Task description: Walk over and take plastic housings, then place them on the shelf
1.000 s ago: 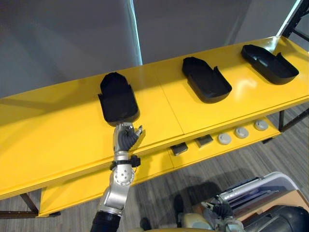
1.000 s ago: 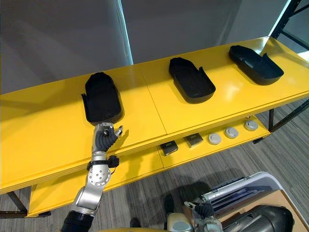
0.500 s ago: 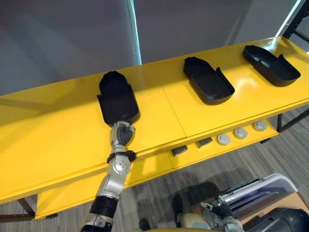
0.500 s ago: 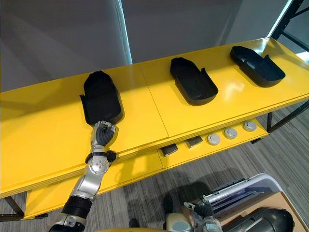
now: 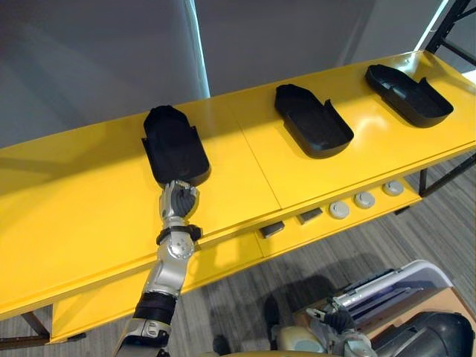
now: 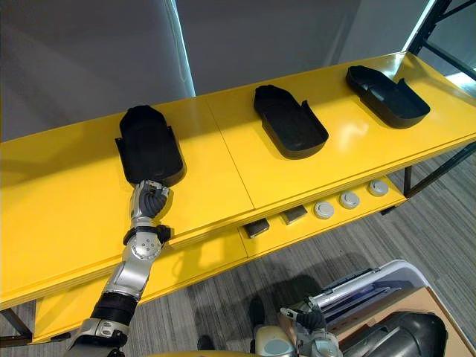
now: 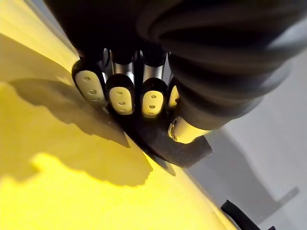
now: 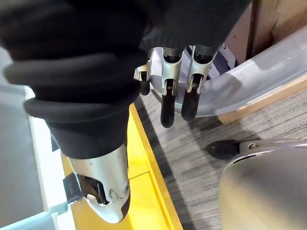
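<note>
Three black plastic housings are observed lying open side up, well apart from one another, along the top of a long yellow desk (image 5: 89, 201).

- **Left housing** (image 5: 174, 145): this one lies towards the robot's left, with its long axis running from the far side of the desk towards the near edge.
- **Middle housing** (image 5: 312, 120): this one is set near the centre of the desk, angled slightly.
- **Right housing** (image 5: 407, 95): this one rests near the far right end.

The left hand (image 5: 178, 201) is placed at the near end of the left housing. In the left wrist view its fingers (image 7: 120, 96) are seen curled down onto the near rim of that housing, with the thumb (image 7: 184, 130) pressed against the dark plastic beside them. The housing is recorded as flat on the desk.

The right hand (image 8: 168, 96) is noted low at the robot's side above the grey floor (image 8: 192, 158). Its fingers hang loosely extended and nothing is held.

On the lower shelf (image 5: 238, 253) beneath the desk, three round grey discs (image 5: 364, 200) and two small dark blocks (image 5: 310, 216) are lined up.
</note>
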Tool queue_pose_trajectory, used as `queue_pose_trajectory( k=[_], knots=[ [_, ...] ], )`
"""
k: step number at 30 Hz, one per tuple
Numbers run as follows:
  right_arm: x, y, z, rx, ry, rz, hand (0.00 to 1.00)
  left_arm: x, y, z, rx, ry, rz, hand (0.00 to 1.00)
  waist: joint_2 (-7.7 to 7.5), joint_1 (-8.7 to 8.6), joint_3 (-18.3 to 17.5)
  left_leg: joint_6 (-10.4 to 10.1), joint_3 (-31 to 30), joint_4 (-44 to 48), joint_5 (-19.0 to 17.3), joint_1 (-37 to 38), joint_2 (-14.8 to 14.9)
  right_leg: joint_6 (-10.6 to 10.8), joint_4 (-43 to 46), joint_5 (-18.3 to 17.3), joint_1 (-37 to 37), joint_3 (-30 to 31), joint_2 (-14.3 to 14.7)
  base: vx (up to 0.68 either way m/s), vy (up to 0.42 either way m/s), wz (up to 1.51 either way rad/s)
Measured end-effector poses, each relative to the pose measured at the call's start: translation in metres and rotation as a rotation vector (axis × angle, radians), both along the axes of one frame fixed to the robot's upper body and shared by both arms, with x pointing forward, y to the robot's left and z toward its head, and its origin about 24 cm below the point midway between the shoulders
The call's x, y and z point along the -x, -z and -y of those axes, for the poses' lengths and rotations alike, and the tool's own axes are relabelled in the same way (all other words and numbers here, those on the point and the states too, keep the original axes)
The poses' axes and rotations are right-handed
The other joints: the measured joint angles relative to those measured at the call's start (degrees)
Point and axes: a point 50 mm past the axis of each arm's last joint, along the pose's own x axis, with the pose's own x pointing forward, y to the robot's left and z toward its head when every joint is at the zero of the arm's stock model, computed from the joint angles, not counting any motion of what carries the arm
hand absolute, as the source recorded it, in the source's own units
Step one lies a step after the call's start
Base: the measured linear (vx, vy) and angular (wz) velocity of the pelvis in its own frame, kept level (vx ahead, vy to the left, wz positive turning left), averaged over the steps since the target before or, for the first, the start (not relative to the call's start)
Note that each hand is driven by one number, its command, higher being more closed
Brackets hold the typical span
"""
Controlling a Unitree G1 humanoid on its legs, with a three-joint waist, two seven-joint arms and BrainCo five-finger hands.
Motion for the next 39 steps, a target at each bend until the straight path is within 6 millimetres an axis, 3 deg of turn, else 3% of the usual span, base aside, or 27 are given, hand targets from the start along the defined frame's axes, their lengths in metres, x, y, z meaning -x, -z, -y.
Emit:
queue_pose_trajectory(
  k=[4,6,7,8,12,13,14,16,17,19,22,23,25,27,28,32,39],
  knots=[
    [0.0,0.0,0.0,-0.001,0.006,-0.004,0.0,0.003,-0.011,0.005,0.066,0.01,0.058,1.0,0.0,0.09,0.0,0.0,-0.7,0.0,0.0,0.0,0.0,0.0,0.0,0.0,0.4,-1.0,-0.1,0.0,0.005,0.09],
    [0.0,0.001,0.0,0.0,0.011,-0.007,0.0,0.01,-0.028,0.006,0.108,0.029,0.155,1.0,0.01,0.0,0.0,0.1,-1.4,-0.1,0.0,0.6,0.0,0.1,0.0,-0.1,1.2,-1.7,-0.2,-0.02,0.042,0.24],
    [0.002,0.002,0.001,0.007,0.02,-0.015,0.0,0.034,-0.08,-0.004,0.231,0.039,0.462,1.0,0.0,0.95,0.0,0.2,-3.2,0.3,0.0,0.4,-0.3,0.2,0.0,-0.2,2.2,-2.5,-0.6,-0.05,0.065,0.3],
    [0.004,0.002,0.002,0.009,0.023,-0.021,0.0,0.041,-0.091,-0.011,0.27,0.024,0.541,1.0,0.0,1.66,0.0,0.2,-3.3,0.4,-0.1,0.4,-0.3,0.2,0.0,-0.2,2.3,-2.5,-0.7,-0.07,0.058,0.36],
    [0.007,0.005,0.005,0.011,0.035,-0.044,0.0,0.053,-0.097,-0.03,0.299,-0.048,0.614,1.0,0.12,2.96,-0.1,0.2,-5.4,0.4,-0.1,0.2,-0.4,0.1,0.1,-0.6,3.3,-4.4,-1.0,-0.03,0.012,0.26],
    [0.006,0.005,0.005,0.011,0.035,-0.042,0.0,0.064,-0.093,-0.056,0.328,-0.158,0.643,1.0,0.18,3.0,-0.1,0.1,-5.8,0.5,-0.1,0.2,-0.4,0.0,0.1,-0.8,3.4,-4.8,-1.0,-0.03,0.0,0.21],
    [0.008,0.005,0.006,0.013,0.044,-0.047,0.0,0.078,-0.086,-0.084,0.429,-0.306,0.697,1.0,0.22,3.08,-0.1,0.1,-7.0,0.4,0.0,0.1,-0.4,0.3,0.1,-1.2,3.8,-5.8,-1.1,-0.02,-0.002,0.36],
    [0.013,0.007,0.009,0.014,0.066,-0.069,0.0,0.099,-0.073,-0.114,0.504,-0.478,0.731,1.0,0.2,3.51,-0.2,0.2,-8.3,0.3,0.4,0.2,-0.3,0.0,0.1,-1.6,4.6,-7.2,-1.2,0.01,-0.005,0.45],
    [0.015,0.007,0.012,0.018,0.077,-0.081,0.0,0.116,-0.056,-0.133,0.521,-0.6,0.702,1.0,0.26,4.31,-0.2,0.1,-8.8,0.1,0.5,0.6,-0.2,0.1,0.1,-1.7,5.2,-7.9,-1.1,0.03,0.003,0.38],
    [0.017,0.008,0.014,0.022,0.087,-0.091,0.0,0.13,-0.025,-0.149,0.525,-0.703,0.565,1.0,0.29,5.95,-0.4,0.1,-9.4,0.0,0.7,0.6,-0.2,0.1,0.1,-1.8,5.7,-8.8,-1.3,0.03,0.016,0.29],
    [0.0,0.003,0.007,0.013,0.06,-0.043,0.0,0.16,0.047,-0.165,0.56,-0.854,0.183,1.0,-0.43,6.8,-1.5,0.2,-9.8,0.0,0.8,0.6,-0.4,0.2,0.1,-1.9,6.1,-9.0,-1.5,0.0,0.037,0.14],
    [-0.002,0.002,0.006,0.011,0.051,-0.037,0.0,0.167,0.063,-0.165,0.575,-0.878,0.093,0.0,-0.54,6.79,-2.0,0.2,-9.8,0.0,0.8,0.6,-0.4,0.2,0.1,-2.0,6.0,-9.0,-1.6,0.0,0.0,0.0],
    [-0.002,0.003,0.002,-0.002,0.049,-0.037,0.0,0.198,0.118,-0.155,0.654,-0.952,-0.219,0.0,-1.1,6.77,-3.3,0.2,-9.8,0.1,0.8,0.8,-0.4,0.3,0.1,-2.3,6.3,-9.1,-1.6,0.0,0.0,0.0],
    [0.001,0.004,-0.001,-0.011,0.053,-0.045,0.0,0.217,0.144,-0.143,0.706,-0.99,-0.369,0.0,-1.39,6.59,-3.7,0.2,-9.9,0.1,0.8,0.9,-0.3,0.4,0.1,-2.5,6.5,-9.2,-1.6,0.0,0.003,0.02],
    [0.005,0.005,-0.001,-0.011,0.058,-0.057,0.0,0.232,0.165,-0.125,0.767,-0.99,-0.496,0.0,-1.4,6.61,-3.9,0.2,-9.9,0.0,0.8,1.8,-0.3,0.5,0.1,-2.8,7.3,-9.3,-1.6,0.0,0.013,0.03],
    [0.013,0.008,0.0,-0.012,0.066,-0.081,0.0,0.247,0.192,-0.08,0.813,-0.867,-0.731,0.0,-1.3,6.4,-4.0,-0.1,-9.8,-0.1,0.5,2.5,-0.3,0.3,0.7,-3.3,7.7,-9.1,-1.6,-0.02,0.004,-0.01],
    [0.014,0.009,0.001,-0.011,0.071,-0.085,0.0,0.227,0.199,-0.046,0.741,-0.613,-0.862,0.0,-0.13,6.12,-3.7,0.0,-9.0,-0.1,0.4,2.5,0.2,0.1,1.6,-4.1,6.9,-8.5,-1.2,-0.03,-0.01,-0.07]
  ],
)
